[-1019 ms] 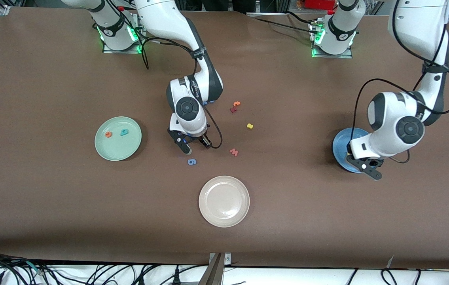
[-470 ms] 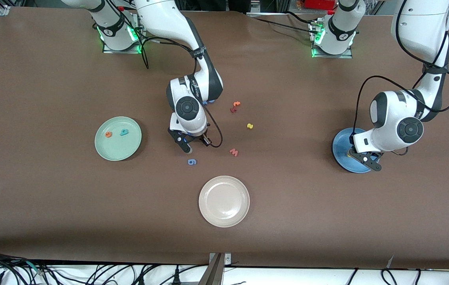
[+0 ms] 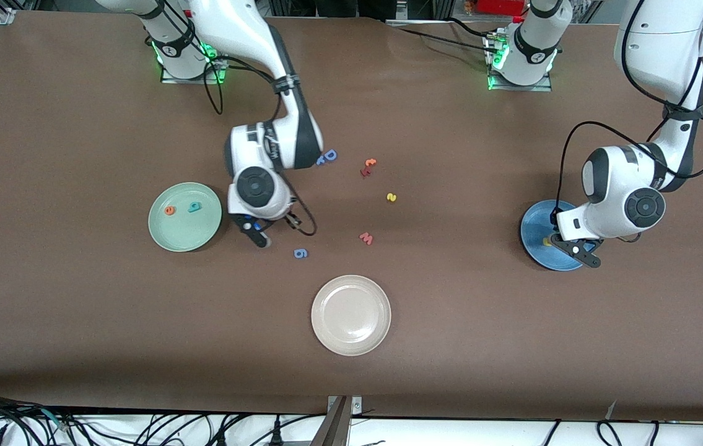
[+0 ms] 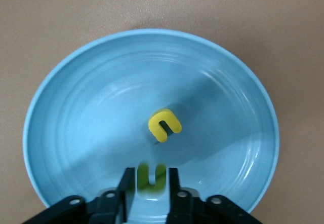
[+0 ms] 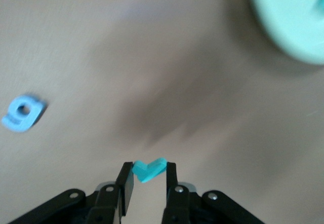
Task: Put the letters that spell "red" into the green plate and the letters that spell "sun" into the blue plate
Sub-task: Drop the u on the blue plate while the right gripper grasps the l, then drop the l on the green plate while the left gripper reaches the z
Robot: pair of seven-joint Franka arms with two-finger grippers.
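While the right gripper (image 5: 147,179) hangs over the bare desk (image 3: 78,322) between the green plate (image 3: 168,238) and the blue "g"-like letter (image 3: 301,253), its jaws are pinching the thin teal "r" (image 5: 149,170) by its edges. On the green plate already lie the orange "e" (image 3: 170,210) and the teal "d" (image 3: 195,207), side by side and apart.

At the left arm's end of the desk, the left gripper (image 4: 150,183) hovers low over the blue plate (image 4: 76,117). Its jaws stand a little apart with the green "n" (image 4: 150,176) between them; I cannot tell whether they grip it or have just let go. The yellow "u" (image 4: 164,125) lies near the middle of that plate. The yellow "s" (image 3: 391,197) sits out on the open desk, with the pinkish-red "w" (image 3: 366,238) nearer the front camera than it, a small orange-and-dark-red pair of letters (image 3: 368,167) farther off, and the blue capital "D" (image 3: 328,157) beside the right arm's wrist. The beige-white plate (image 3: 326,328) holds nothing.

These letters look like featherweight foam: soft, squashy, not fragile, apt to cling to a pad or flip. I would take the "s" flat across its narrow width, pinching lightly, and release low.
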